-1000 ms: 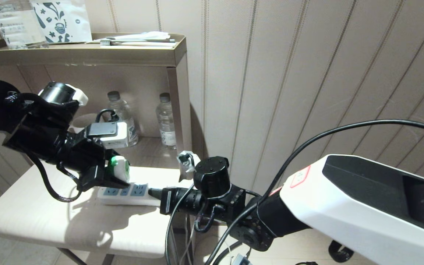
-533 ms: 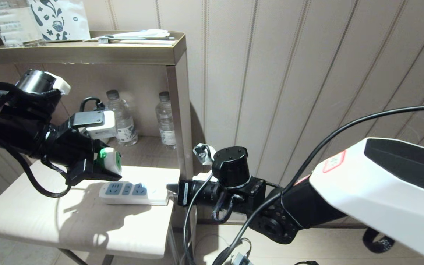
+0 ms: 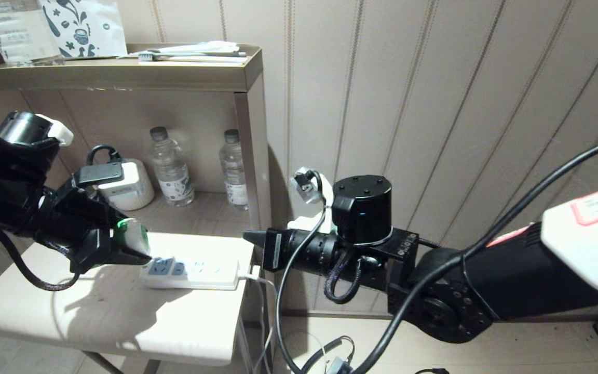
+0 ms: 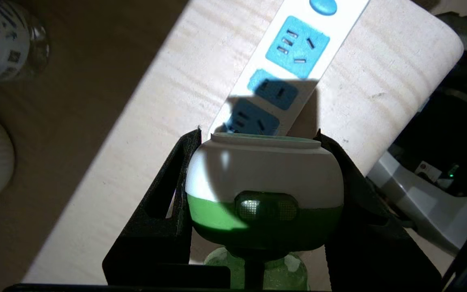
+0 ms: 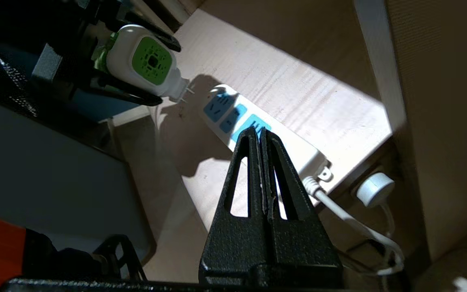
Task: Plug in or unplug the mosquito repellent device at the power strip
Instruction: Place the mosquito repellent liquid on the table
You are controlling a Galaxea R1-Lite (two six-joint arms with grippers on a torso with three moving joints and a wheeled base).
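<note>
Tilting left claw (image 3: 122, 249) (gripping mosquito repellent device (image 3: 135, 236)), seemingly above power strip (image 3: 190, 267)

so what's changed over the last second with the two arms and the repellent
The left end effector, clamped on the mosquito repellent device, has carried it left, off the power strip; its prongs show bare. The right end effector, shut and empty, pulled back right, off the strip's end. The strip and water bottles stayed put.

Open tabletop (image 3: 96, 317) beside the power strip (image 3: 190, 270) — shelf post (image 3: 255, 171) crowds its far end.
</note>
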